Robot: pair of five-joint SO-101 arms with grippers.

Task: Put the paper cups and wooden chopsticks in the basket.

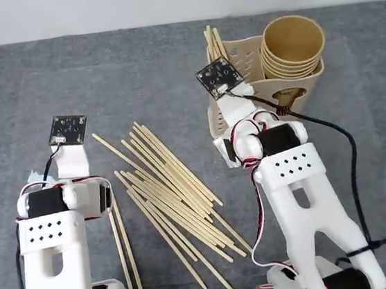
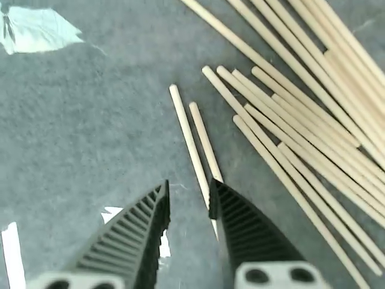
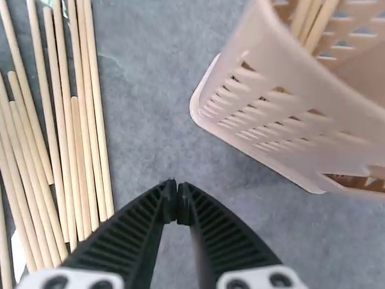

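At the near edge of the table [image 1: 136, 74], the left gripper [image 2: 189, 186] hangs low over a pair of chopsticks [image 2: 192, 138] lying apart from the rest. Its jaws are a little way open and hold nothing. One stick of the pair runs under a fingertip [image 2: 219, 195], but whether it is touched I cannot tell.

Toward the middle of the table lies the loose pile [image 1: 178, 195] of wooden chopsticks, well over a dozen, fanned out flat and none of them lifted.

Farther back, the right gripper [image 3: 177, 188] sits just beside the basket [image 3: 283, 120]. Its jaws are pressed together on nothing.

The basket stands near the far right corner. The paper cups [image 1: 294, 42] are nested in one stack inside it, and a few standing chopsticks [image 1: 213, 43] lean in its other compartment.

By my reading the cup half is finished, as no cup lies loose on the table. The chopstick half is barely begun, since most sticks wait on the table, the near pair likely next.
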